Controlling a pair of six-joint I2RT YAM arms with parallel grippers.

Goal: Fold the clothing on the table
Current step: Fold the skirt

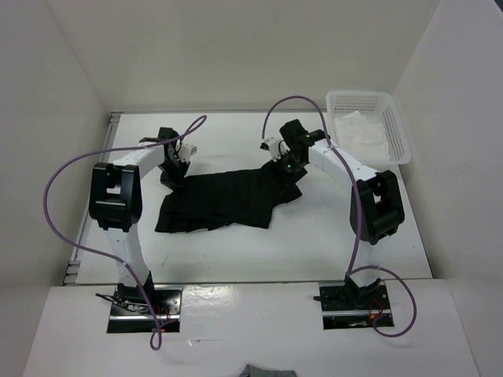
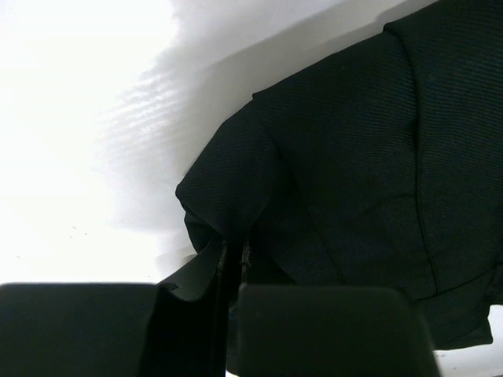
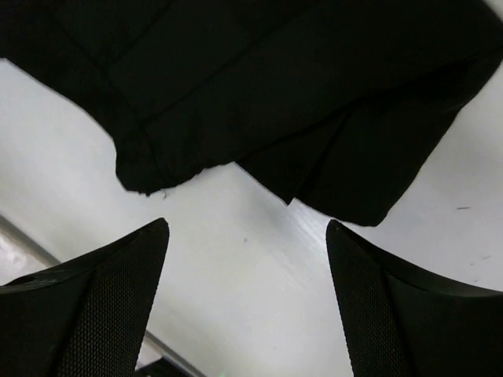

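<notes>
Left hand [image 2: 233, 314] is clenched on the far-left corner of the skirt [image 1: 220, 200], which lies rumpled on the table [image 1: 314, 243], while the right hand [image 3: 245, 225] hangs released near its far-right edge: judged the grasp step, next requiring right-hand closure on fabric.

skirt [image 1: 220, 203] matt black woven cloth; table [image 1: 314, 245] smooth matt white; basket [image 1: 398, 129] plastic mesh

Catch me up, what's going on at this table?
Two arms are working on a black skirt on the white table. The left hand is shut on a corner at its far left end. The right hand is open and empty, hovering over the skirt's right end. The skirt lies rumpled, not neatly folded. A white basket sits at the far right.
</notes>
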